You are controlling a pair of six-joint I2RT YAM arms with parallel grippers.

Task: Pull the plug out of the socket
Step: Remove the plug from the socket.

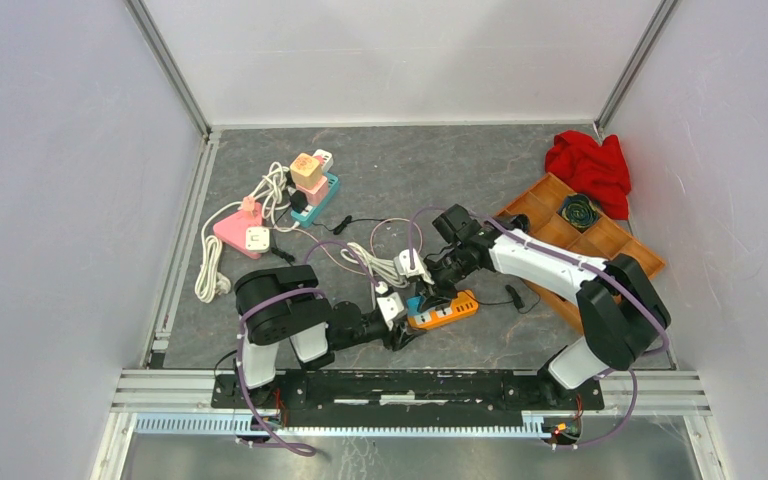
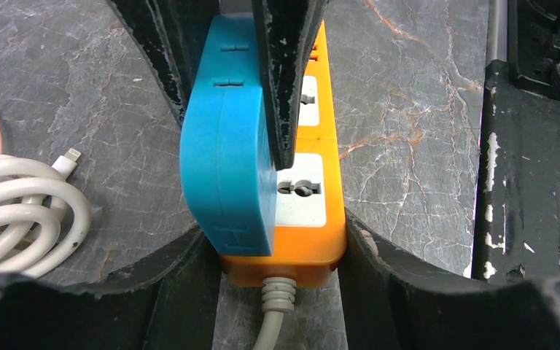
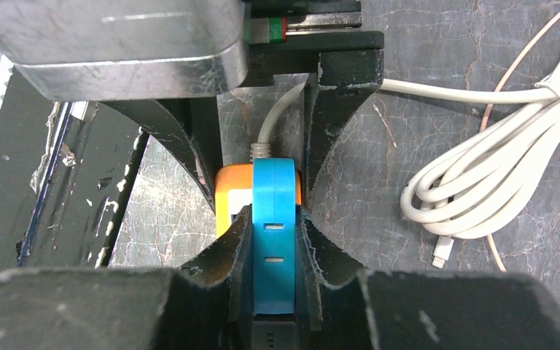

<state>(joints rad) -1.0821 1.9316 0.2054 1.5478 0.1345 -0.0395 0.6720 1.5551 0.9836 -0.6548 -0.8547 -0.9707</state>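
Plug (image 2: 226,160), a chunky blue block, is held on edge just above the orange power strip (image 2: 313,251), close to the strip's cord end, low in the middle of the table just ahead of the arm bases. The right gripper (image 3: 273,266) is pinching it across its two flat faces, with the jaws closed tight onto the narrow body. The left gripper (image 2: 273,273) is bracing the strip, its jaws standing part-way apart and pressing on the two long sides at the cord end.

I am judging the plug to be hard, smooth plastic, light and free of the socket. The flat sides are looking like the right place to hold. A straight lift away from the socket face is seeming safer than a twist, since slick plastic may slip between the pads. How the pins look I cannot tell, as the blue body is hiding them.

No brand or writing is showing legibly on the plug or the strip; only moulded slots are marking the blue casing.

A coiled white cable (image 2: 29,219) is lying near the strip. A wooden tray (image 1: 620,240) and a red cloth (image 1: 588,165) are lying together at the far right.
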